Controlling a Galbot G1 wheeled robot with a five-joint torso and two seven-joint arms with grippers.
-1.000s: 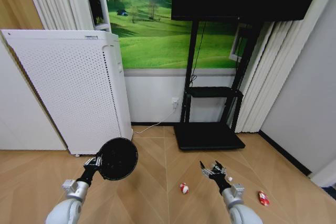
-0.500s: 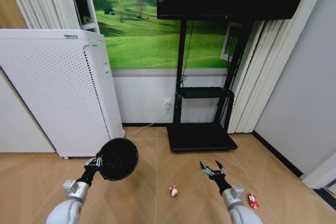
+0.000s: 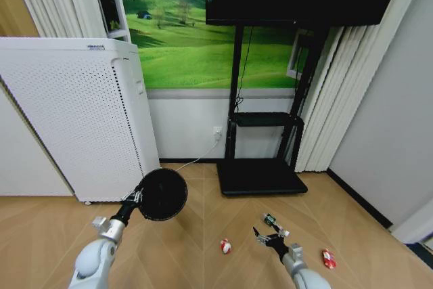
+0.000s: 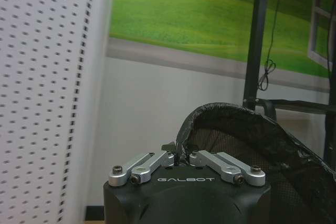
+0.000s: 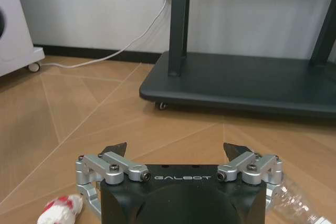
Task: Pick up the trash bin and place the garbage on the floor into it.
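- The left gripper point(image 3: 133, 199) is pinched on the rim of the trash bin point(image 3: 162, 194), carrying it off the floor with its mouth tipped toward the camera (mesh liner visible at the wrist); best to level it before anything drops in.
- One red-and-white wrapper point(image 3: 225, 246) lies on the wood floor between the arms.
- The right gripper point(image 3: 268, 239), low over the floor, has its fingers spread wide and empty; the clear bottle point(image 3: 271, 220) lies just beside it, so a slow descent straddling the bottle across its narrow axis should suit.
- A second wrapper point(image 3: 328, 258) lies farther right.
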